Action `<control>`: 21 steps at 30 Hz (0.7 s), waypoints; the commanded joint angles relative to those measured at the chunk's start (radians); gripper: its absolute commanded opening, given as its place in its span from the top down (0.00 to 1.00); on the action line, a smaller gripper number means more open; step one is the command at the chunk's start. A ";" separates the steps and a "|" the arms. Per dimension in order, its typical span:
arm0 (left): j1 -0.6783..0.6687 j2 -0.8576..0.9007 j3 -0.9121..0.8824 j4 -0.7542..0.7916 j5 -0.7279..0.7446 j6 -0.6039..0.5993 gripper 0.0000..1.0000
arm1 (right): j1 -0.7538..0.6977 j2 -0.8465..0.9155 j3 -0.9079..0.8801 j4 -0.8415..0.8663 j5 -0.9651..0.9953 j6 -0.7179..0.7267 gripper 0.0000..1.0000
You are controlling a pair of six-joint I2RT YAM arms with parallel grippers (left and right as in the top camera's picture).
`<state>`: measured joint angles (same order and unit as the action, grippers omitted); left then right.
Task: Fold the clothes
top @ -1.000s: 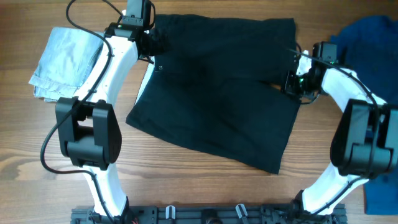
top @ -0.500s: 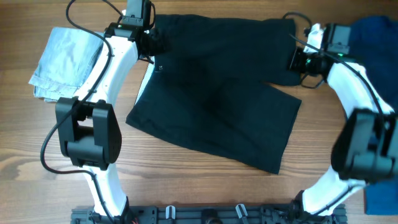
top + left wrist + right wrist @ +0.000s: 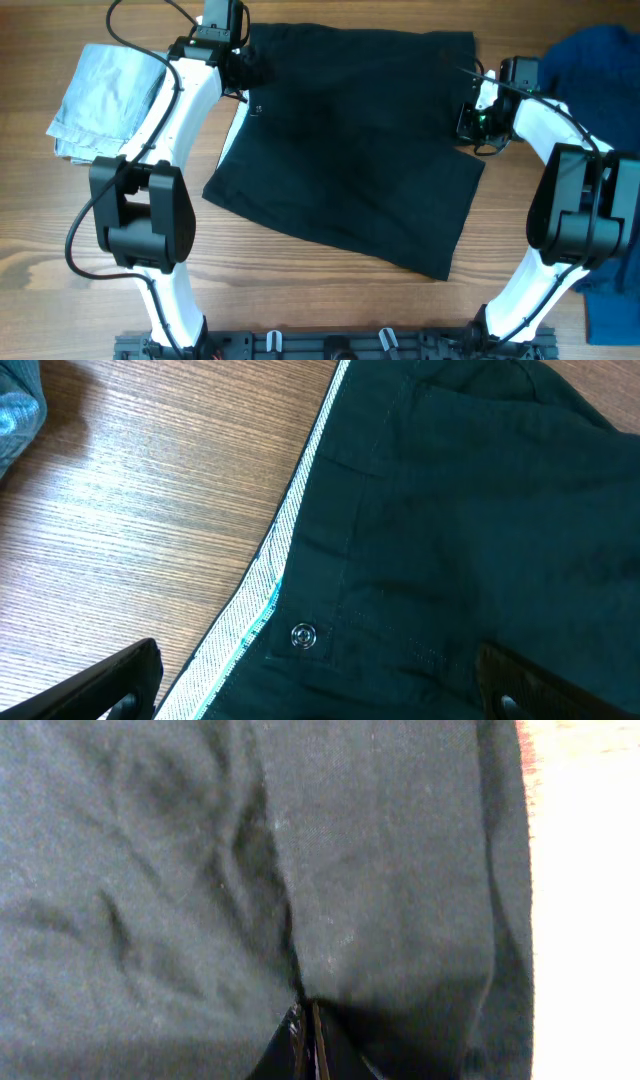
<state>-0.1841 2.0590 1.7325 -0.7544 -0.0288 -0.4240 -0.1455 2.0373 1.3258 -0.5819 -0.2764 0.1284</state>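
Comparing the overhead views: the right hand stood nearer the far corner of the black shorts half a second ago and has since returned to the middle of the garment's right edge, close to its position one second ago. The left hand has not shifted. The outline of the shorts is almost unchanged, and the short step in their right edge seen half a second ago is still visible.

Current state:
- Black shorts: spread flat across the middle of the counter, waistband toward the left arm. No fold is visible.
- Left hand: fingers set wide apart, holding nothing, hovering over the waistband corner just beside the snap button.
- Right hand: fingertips pressed together on a crease of the black cloth; the wrinkles run toward the tips, which indicates a press on the shorts without a pinch.
- Pale blue denim piece: lies left of the left arm, apart from the shorts.
- Royal-blue garment: lies at the right edge, behind the right arm.

Assessment: the excursion and return produced no fold, so it reads as smoothing the cloth at the right edge. Folding has not yet begun. Neither side is pinched; the left hand must close on the waistband before both edges can be lifted together.
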 commanded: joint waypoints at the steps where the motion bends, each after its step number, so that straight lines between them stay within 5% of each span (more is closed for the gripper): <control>1: -0.001 0.000 -0.003 0.003 0.005 -0.010 0.00 | 0.000 -0.142 0.116 -0.064 -0.017 0.005 0.96; 11: -0.001 0.000 -0.003 0.003 0.005 -0.010 0.00 | 0.000 -0.567 0.206 -0.472 0.054 0.042 0.89; 21: 0.000 0.000 -0.003 0.025 0.004 0.052 0.00 | 0.001 -0.633 0.201 -0.756 0.071 0.159 0.89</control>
<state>-0.1841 2.0590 1.7325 -0.7116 -0.0288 -0.4236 -0.1455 1.3968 1.5387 -1.3025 -0.2356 0.2543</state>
